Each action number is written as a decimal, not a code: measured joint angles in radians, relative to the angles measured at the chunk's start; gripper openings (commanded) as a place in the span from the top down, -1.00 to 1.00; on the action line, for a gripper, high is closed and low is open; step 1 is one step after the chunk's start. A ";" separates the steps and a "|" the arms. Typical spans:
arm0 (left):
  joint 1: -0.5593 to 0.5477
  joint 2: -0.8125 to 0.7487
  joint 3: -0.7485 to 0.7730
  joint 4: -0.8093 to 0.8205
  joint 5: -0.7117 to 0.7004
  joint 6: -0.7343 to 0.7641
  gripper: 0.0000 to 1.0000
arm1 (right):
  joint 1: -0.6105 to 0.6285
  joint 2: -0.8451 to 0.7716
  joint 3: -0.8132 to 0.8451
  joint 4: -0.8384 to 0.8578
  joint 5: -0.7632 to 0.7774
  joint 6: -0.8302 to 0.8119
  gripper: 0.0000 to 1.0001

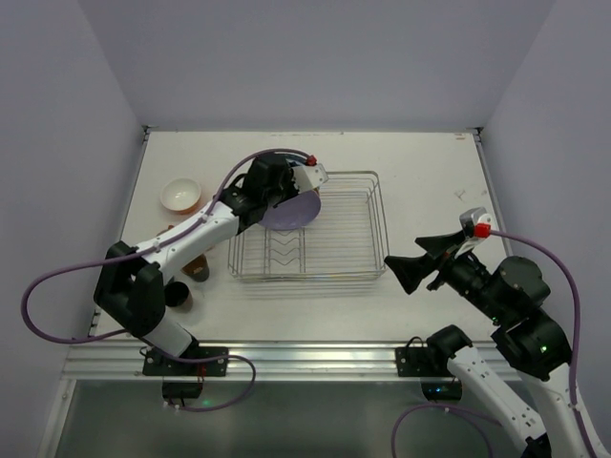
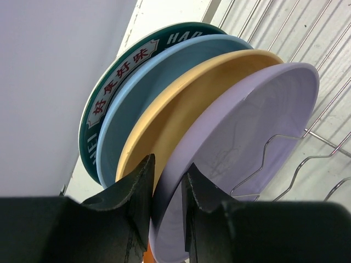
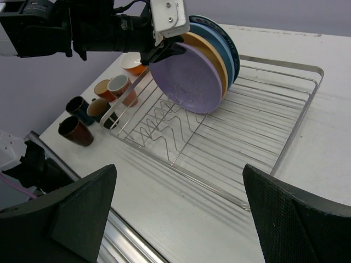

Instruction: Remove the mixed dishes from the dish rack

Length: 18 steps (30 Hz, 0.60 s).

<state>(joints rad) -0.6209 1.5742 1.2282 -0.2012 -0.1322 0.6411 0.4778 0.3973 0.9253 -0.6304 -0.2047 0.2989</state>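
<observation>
Lavender plate (image 2: 247, 126) pinched in the dish rack (image 3: 279, 61)
Left fingers (image 2: 137, 192) clamp its rim at the rack's far-left corner; right fingers (image 3: 71, 213) spread wide, released.

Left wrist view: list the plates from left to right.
green plate → blue plate → yellow plate → lavender plate

You will see a flat white tabletop (image 1: 430, 172) spanning the work area. A ribbed silver aluminium rail (image 1: 315, 355) runs along its near edge — left to right. Note the plain pale lavender-grey walls (image 1: 57, 143) enclosing the tabletop on the left, far and right sides — each meets its edge.
</observation>
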 measured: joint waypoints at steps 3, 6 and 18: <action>-0.006 0.000 -0.005 0.006 -0.007 0.011 0.61 | 0.000 -0.003 0.000 0.001 0.000 -0.002 -0.98; -0.010 -0.005 -0.011 0.011 -0.016 0.018 0.75 | 0.000 -0.007 0.000 0.003 0.000 -0.002 -0.98; -0.028 -0.015 -0.013 0.007 -0.049 0.066 1.00 | 0.000 -0.007 -0.007 0.003 0.000 -0.002 -0.98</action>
<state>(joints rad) -0.6487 1.5589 1.2148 -0.1944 -0.1810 0.7067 0.4778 0.3901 0.9184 -0.6277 -0.2050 0.2966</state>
